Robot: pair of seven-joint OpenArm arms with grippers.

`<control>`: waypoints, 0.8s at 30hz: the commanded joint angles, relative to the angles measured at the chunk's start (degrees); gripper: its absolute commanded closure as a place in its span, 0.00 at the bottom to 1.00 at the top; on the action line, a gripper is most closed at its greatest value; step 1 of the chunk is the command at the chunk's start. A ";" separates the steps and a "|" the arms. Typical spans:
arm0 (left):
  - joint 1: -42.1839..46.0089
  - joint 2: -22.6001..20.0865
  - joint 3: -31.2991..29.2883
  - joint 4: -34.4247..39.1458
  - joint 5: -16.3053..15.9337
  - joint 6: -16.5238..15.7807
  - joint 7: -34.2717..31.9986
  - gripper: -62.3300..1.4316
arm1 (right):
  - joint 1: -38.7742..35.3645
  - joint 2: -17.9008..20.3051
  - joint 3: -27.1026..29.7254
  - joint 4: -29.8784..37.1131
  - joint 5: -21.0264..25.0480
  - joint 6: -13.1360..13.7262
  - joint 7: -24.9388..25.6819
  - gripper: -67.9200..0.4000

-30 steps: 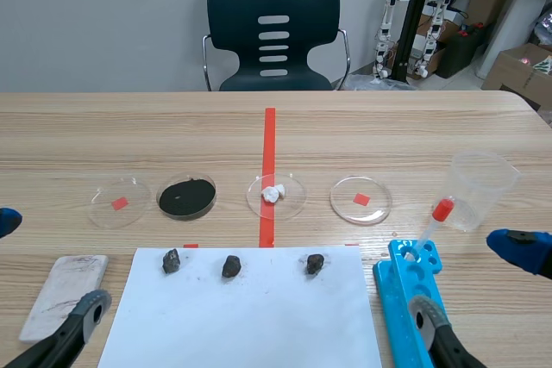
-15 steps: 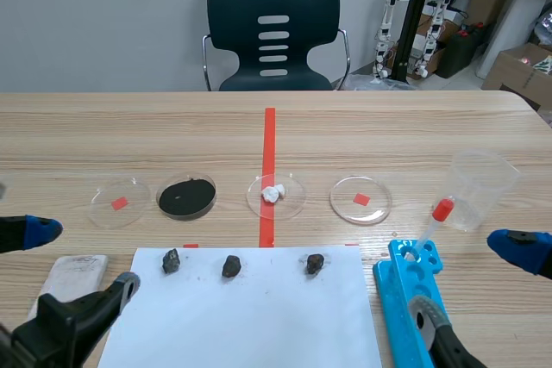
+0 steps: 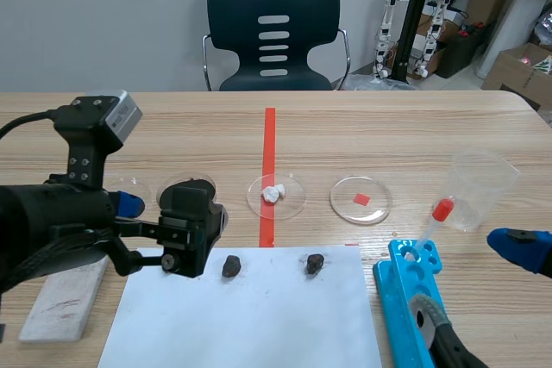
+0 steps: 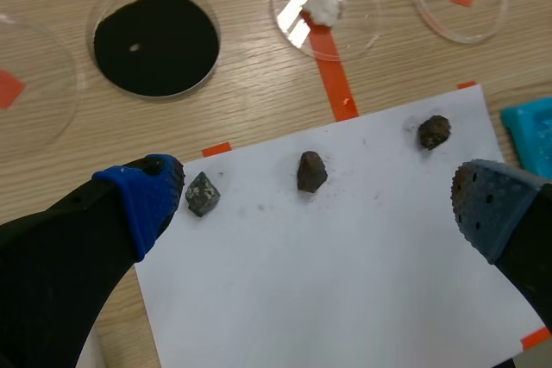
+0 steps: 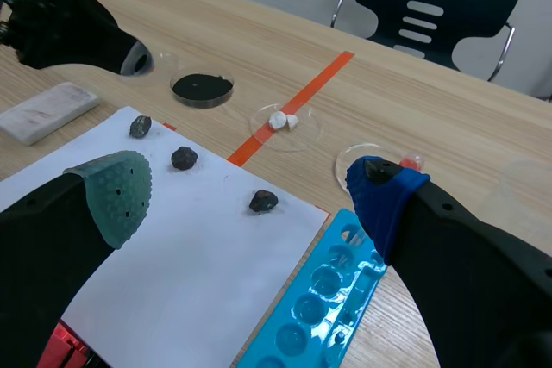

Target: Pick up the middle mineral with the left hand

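Three small dark minerals lie in a row on a white paper sheet. The middle mineral rests loose on the paper, just ahead of my left gripper, which hangs open above it with the blue pads wide apart. The left mineral sits beside one pad; in the scene view the left arm hides it. The right mineral is untouched. My right gripper stays open and empty at the near right.
Behind the paper stand a dish of black powder, a dish with white lumps and a dish with a red mark. A plastic cup, a red-capped dropper and a blue rack are at right. A white slab lies at left.
The left arm has come down from the near left corner and swung in over the paper's left side, covering the left mineral in the scene view. The right arm has stayed put.
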 commanded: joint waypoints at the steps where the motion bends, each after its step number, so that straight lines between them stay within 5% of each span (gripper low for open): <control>1: -2.73 -0.04 2.05 0.13 -0.13 1.97 1.11 0.00 | 0.52 0.00 0.61 0.33 0.22 -0.17 0.90 0.30; 8: -13.11 0.17 10.27 -6.88 -0.44 10.91 7.43 0.00 | 0.52 0.00 0.61 0.33 0.22 -0.17 0.90 0.30; 11: -16.87 0.83 12.24 -12.09 -2.34 11.72 9.14 0.00 | 0.52 0.00 0.61 0.33 0.22 -0.17 0.90 0.30; 24: -25.83 4.79 20.92 -21.75 -1.44 14.67 12.68 0.00 | 0.52 0.00 0.61 0.33 0.22 -0.17 0.92 0.30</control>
